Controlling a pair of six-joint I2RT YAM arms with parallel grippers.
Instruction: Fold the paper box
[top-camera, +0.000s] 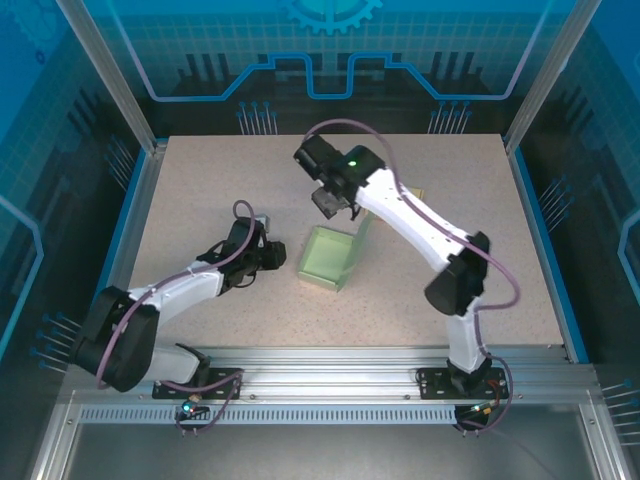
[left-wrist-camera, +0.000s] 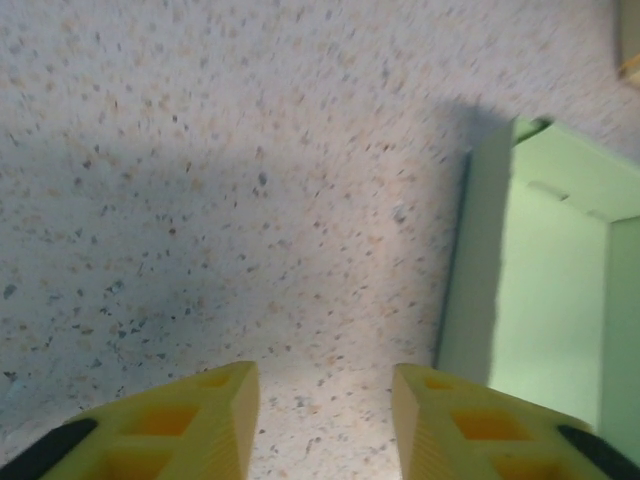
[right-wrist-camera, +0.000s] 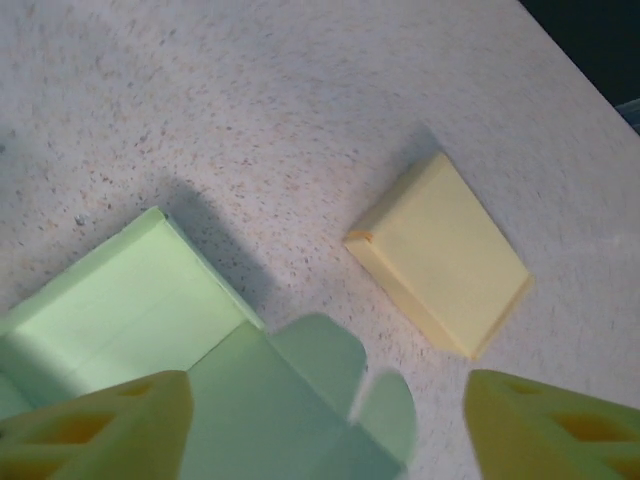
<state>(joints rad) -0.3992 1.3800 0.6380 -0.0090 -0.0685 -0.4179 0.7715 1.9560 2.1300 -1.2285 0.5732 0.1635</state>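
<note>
At the middle of the speckled beige table (top-camera: 200, 180), a pale green open paper box (top-camera: 328, 258), one lid flap (right-wrist-camera: 300, 390) standing up along its right side. On the left: lies low and nearly flat from the near-left base, with the left gripper (top-camera: 272, 255) just beside the box's left wall. In the left wrist view, yellow fingers (left-wrist-camera: 200, 420) parted, bare table between them: released, grasping nothing. On the right: arches high from the near-right base, forearm slanting up-left, wrist bent down with the right gripper (top-camera: 330, 203) above the box's far edge. Jaws wide over the green flap, gripping nothing. Beyond the box, a small closed pale yellow paper box (right-wrist-camera: 440, 255) flat on the table
</note>
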